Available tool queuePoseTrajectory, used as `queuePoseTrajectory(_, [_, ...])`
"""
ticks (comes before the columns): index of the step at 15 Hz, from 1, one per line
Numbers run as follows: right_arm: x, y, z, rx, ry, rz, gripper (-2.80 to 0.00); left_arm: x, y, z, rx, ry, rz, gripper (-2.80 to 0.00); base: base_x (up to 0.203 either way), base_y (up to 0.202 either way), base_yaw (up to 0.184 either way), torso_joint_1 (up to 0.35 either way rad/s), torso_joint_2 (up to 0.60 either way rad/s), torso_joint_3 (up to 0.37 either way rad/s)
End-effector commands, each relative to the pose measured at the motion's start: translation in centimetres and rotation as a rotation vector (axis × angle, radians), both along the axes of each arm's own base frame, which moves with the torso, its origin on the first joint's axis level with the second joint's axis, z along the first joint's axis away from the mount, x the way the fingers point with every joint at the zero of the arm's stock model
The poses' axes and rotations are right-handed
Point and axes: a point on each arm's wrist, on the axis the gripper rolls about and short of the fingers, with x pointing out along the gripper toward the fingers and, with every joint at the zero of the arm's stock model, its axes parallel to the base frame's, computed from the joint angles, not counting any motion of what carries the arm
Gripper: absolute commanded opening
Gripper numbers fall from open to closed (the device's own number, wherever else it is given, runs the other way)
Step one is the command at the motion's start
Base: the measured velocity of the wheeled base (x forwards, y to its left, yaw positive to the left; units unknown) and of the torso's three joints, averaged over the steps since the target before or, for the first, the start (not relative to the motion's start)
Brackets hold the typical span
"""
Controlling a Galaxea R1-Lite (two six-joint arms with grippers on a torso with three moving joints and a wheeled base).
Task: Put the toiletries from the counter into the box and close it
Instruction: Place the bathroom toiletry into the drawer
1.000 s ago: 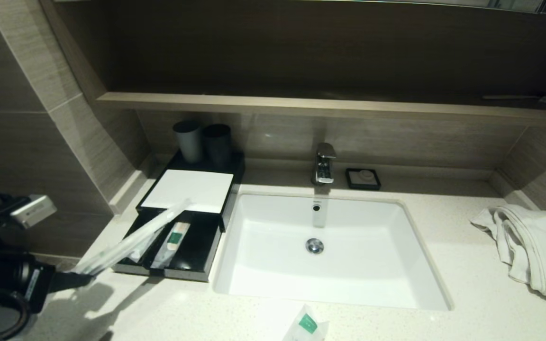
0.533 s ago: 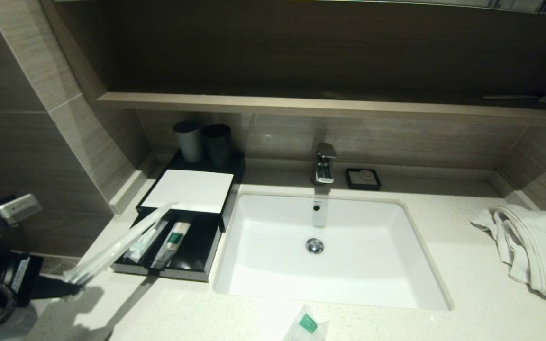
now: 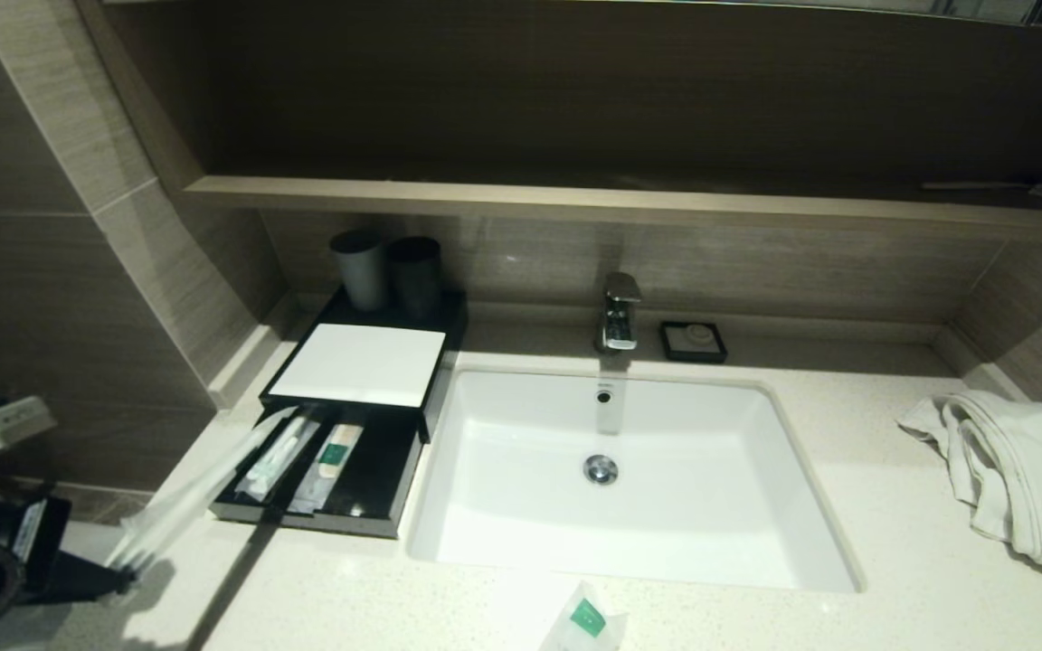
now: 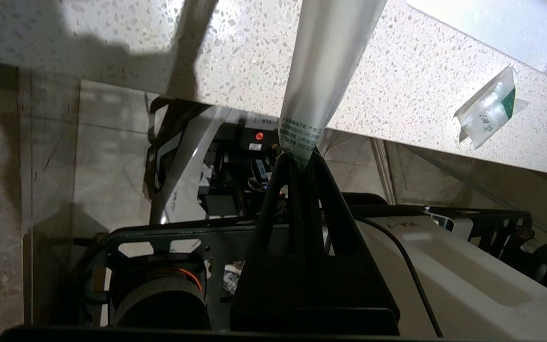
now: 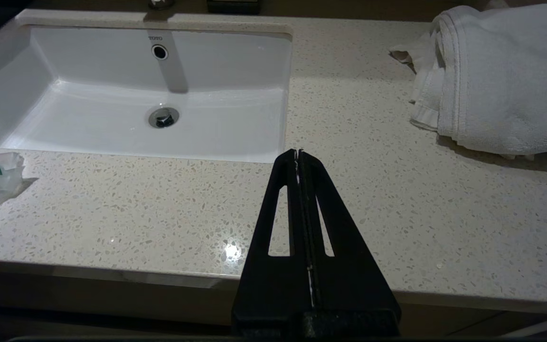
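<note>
Head view: the left gripper [image 3: 118,570], off the tabletop's [image 3: 847,506] front-left corner, is clamped on one end of the long toothbrush pack [image 3: 204,484], which slants up toward the box's [image 3: 358,362] open drawer [image 3: 322,520], where two packets [image 3: 326,461] lie; a sachet [image 3: 586,619] lies before the sink [image 3: 792,542]. Left wrist view: the fingers [image 4: 323,190] pinch the pack's tip. Right wrist view: the right gripper [image 5: 298,154] hangs closed, empty, over the front edge.
</note>
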Motion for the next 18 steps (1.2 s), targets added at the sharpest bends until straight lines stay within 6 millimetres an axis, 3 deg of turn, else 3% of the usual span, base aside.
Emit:
queuePoseTrajectory(1, [0.0,0.0,0.0,0.0,0.0,0.0,-2.8,-0.1,0.0,-0.1,-0.006,0.022,0.004,-2.8,0.0,0.0,0.0,0.0,0.0,0.0])
queuePoseTrajectory(5, [0.0,0.0,0.0,0.0,0.0,0.0,-2.8,0.1,0.0,-0.5,-0.024,0.085,0.012,-2.8,0.0,0.0,0.0,0.0,0.0,0.0])
queuePoseTrajectory(18, [0.0,0.0,0.0,0.0,0.0,0.0,-2.8,5.2,1.3,-2.2,-0.063,0.235,0.022,-2.8,0.0,0.0,0.0,0.0,0.0,0.0])
